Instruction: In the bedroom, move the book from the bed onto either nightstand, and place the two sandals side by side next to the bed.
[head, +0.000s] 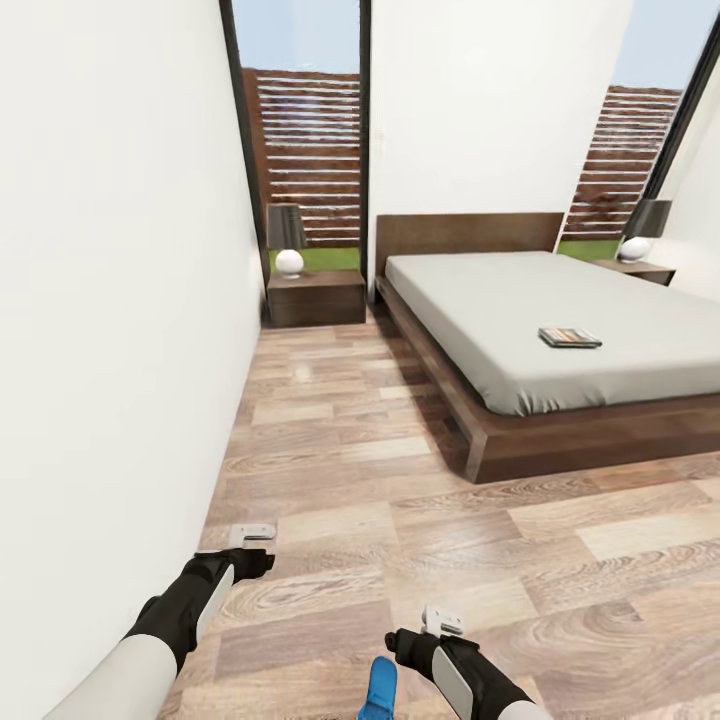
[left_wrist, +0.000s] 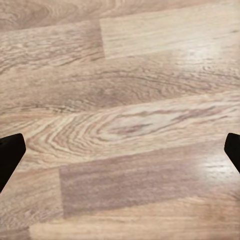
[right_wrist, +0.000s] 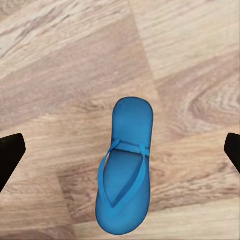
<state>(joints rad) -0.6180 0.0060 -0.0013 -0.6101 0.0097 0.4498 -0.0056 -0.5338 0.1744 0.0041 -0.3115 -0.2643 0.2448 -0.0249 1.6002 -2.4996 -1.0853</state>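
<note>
The left gripper (head: 255, 533) hangs over the bare wood floor (head: 330, 470). In the left wrist view its two dark fingers (left_wrist: 10, 155) sit far apart at the picture's edges, so it is wide open with nothing in it.

The right gripper (head: 443, 620) is wide open too, and empty. A blue sandal (right_wrist: 125, 167) lies flat on the floor right under it, between the two spread fingers (right_wrist: 10, 157) but not touching them. In the head view the sandal (head: 380, 690) shows just to the left of the right gripper, close to the robot.

The bed (head: 560, 330) is well ahead of the right gripper and off to its right. The book (head: 570, 337) lies flat on the grey mattress, near the foot end, far from both grippers.

A nightstand (head: 317, 296) stands far ahead of the left gripper, between the wall and the bed, with a lamp (head: 288, 240) on it. A second nightstand (head: 640, 268) with a lamp (head: 640, 232) stands on the far side of the bed, beyond the book.
</note>
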